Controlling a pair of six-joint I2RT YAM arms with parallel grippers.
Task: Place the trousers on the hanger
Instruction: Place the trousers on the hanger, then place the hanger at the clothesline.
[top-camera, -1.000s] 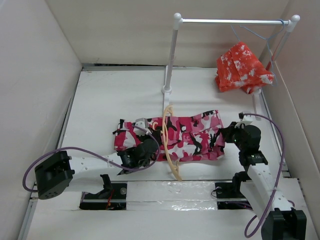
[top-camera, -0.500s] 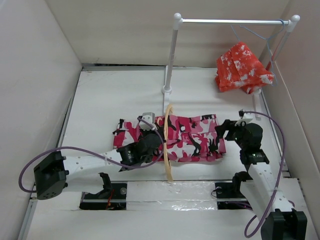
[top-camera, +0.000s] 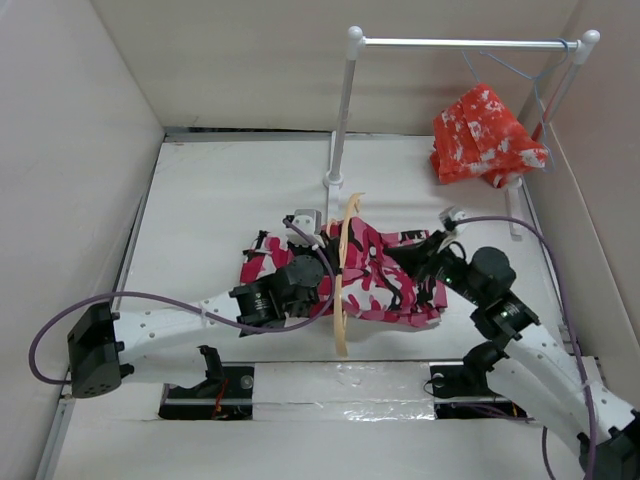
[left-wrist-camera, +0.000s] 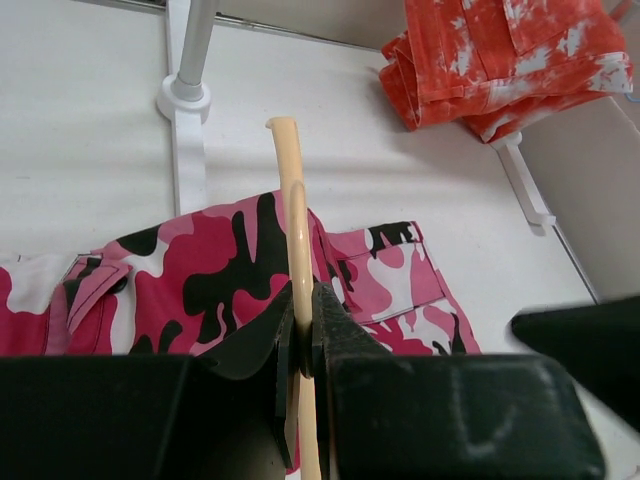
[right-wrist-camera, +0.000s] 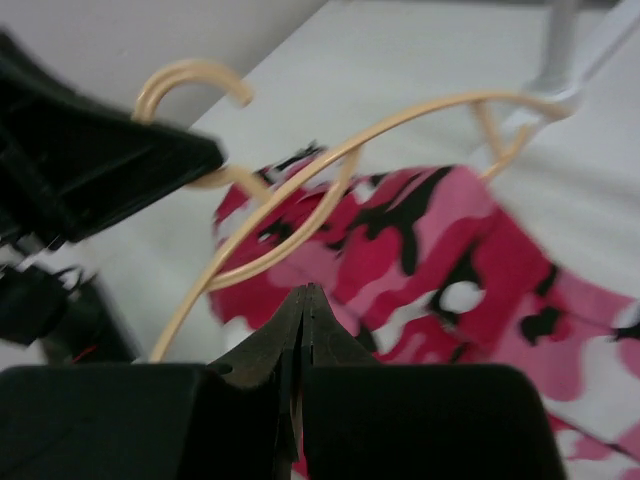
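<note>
The camouflage trousers (top-camera: 385, 285) lie bunched on the table's middle. The tan wooden hanger (top-camera: 345, 265) stands on edge across them, its hook by my left gripper. My left gripper (top-camera: 322, 275) is shut on the hanger's thin bar. In the left wrist view (left-wrist-camera: 303, 305) the hanger (left-wrist-camera: 292, 190) runs up from the jaws over the trousers (left-wrist-camera: 210, 270). My right gripper (top-camera: 412, 260) is shut at the trousers' right part. In the right wrist view (right-wrist-camera: 307, 292) its tips are pressed together over the fabric (right-wrist-camera: 480, 260), with the hanger (right-wrist-camera: 400, 125) arching beyond.
A white clothes rail (top-camera: 340, 120) stands at the back, its foot (left-wrist-camera: 185, 100) just behind the trousers. A red-orange garment (top-camera: 485, 135) hangs from a wire hanger at the rail's right end. White walls close in on the left and right.
My left gripper has moved right and away, lifting the hanger. My right gripper has moved left over the trousers, and the fabric's right side has bunched inward.
</note>
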